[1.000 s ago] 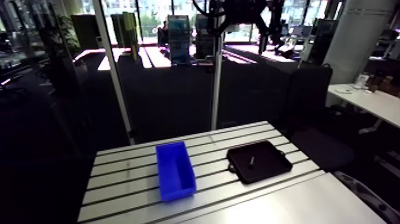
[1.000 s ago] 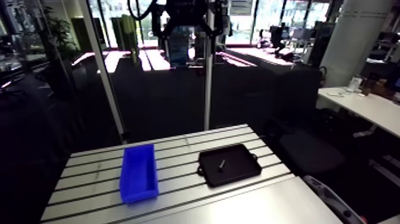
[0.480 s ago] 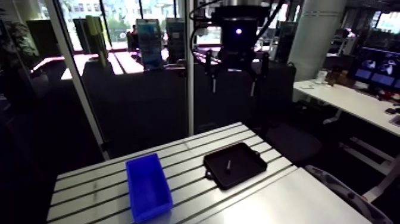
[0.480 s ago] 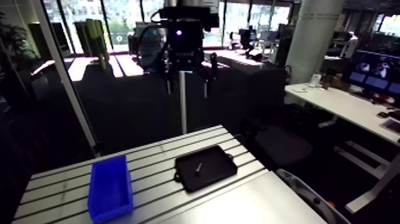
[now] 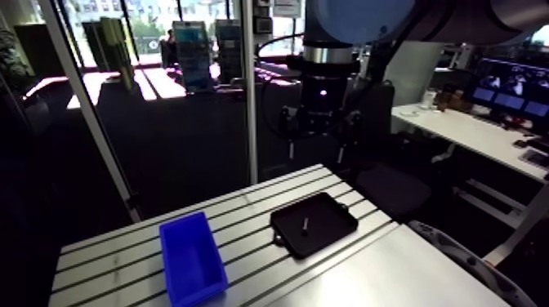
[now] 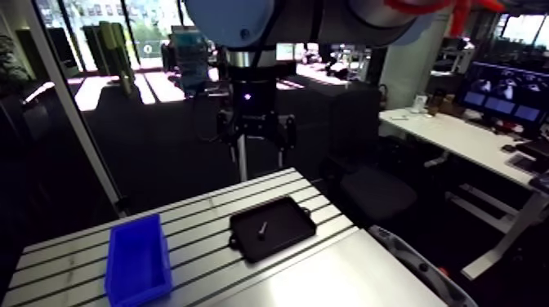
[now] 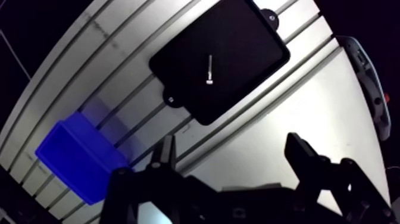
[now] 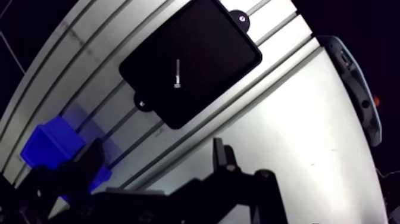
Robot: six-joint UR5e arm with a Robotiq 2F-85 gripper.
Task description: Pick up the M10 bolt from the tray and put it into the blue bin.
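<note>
On the slotted aluminium table [image 7: 122, 89] a black tray [image 7: 247, 44] lay flat across the grooves, with a small tab sticking out from each of two opposite sides. Near the tray's middle lay the M10 bolt [image 7: 209, 70], a thin bright piece on its side, touching nothing but the tray floor and well clear of every rim. Its head end showed as a slightly wider spot at one tip.

Beside the tray, apart from it with bare grooves between, stood the blue bin [image 5: 192, 263], a long open box set with its length across the slots. Next to the slotted part ran a smooth pale panel [image 7: 309, 101], and the tray's near side sat close to that seam.

High above the table hung the arm's wrist [image 5: 320, 90]. In the wrist view the jaws stood wide apart and held nothing. Only the smooth panel and the grooves showed through the gap. Tray and bolt both lay well ahead of the jaws, and the bin lay off to one side of them.
</note>
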